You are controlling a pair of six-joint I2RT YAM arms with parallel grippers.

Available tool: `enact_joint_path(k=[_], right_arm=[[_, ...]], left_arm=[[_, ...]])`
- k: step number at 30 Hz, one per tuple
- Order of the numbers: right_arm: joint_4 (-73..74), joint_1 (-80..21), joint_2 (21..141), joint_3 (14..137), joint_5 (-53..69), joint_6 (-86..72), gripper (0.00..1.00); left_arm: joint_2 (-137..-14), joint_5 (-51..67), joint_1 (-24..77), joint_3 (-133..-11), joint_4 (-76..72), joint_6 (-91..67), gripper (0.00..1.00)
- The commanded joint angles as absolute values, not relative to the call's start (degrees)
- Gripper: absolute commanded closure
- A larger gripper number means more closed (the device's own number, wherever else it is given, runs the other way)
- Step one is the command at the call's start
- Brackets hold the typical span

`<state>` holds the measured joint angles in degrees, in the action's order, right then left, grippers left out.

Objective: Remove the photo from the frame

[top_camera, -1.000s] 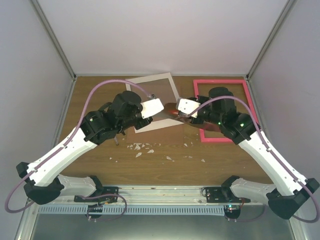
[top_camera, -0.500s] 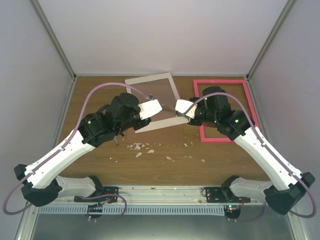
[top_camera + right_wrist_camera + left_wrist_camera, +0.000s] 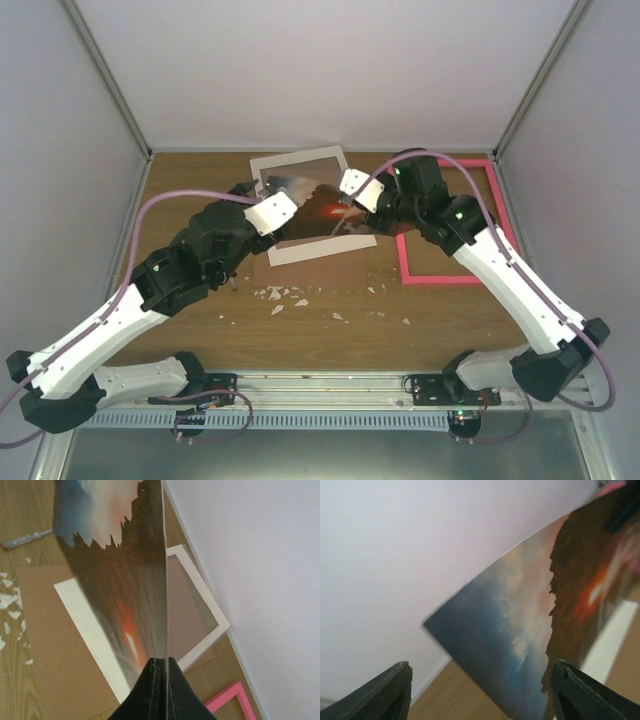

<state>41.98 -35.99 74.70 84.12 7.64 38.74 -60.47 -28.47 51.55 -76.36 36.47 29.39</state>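
Photo [image 3: 312, 205] raised above mat [image 3: 300, 158], its edge pinched in closed right hand [image 3: 161, 666], left hand [image 3: 481, 674] wide at its 9 o'clock, holding nothing, frame [image 3: 450, 278] flat on counter [image 3: 200, 180] at 3 o'clock

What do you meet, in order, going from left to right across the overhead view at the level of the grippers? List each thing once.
left gripper → photo → right gripper → frame
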Motion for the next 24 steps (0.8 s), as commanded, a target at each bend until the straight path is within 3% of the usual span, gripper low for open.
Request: enact_joint_path(k=[1, 10, 15, 19, 24], right_arm=[[42.72, -36.28, 79.01, 90.57, 9.15, 28.57, 0.99], [38.8, -35.85, 87.35, 97.71, 17.63, 10.81, 0.99], [34.41, -32.88, 89.7, 97.65, 25.88, 1.68, 0.99], [28.17, -28.38, 90.07, 94.92, 39.22, -6.46, 0.99], [22.69, -27.87, 90.22, 93.38, 46.11, -10.17, 0.99]], left_arm=[[-55.39, -39.55, 51.68, -72.21, 19.54, 30.84, 0.21], [-51.89, -38.4, 49.21, -70.92, 17.33, 21.88, 0.04], [-53.45, -38.22, 44.77, -70.21, 19.85, 10.92, 0.03], [-52.64, -32.24, 37.73, -67.9, 20.93, 1.88, 0.02], [-52.47, -25.32, 31.49, -65.44, 21.91, -3.83, 0.01]])
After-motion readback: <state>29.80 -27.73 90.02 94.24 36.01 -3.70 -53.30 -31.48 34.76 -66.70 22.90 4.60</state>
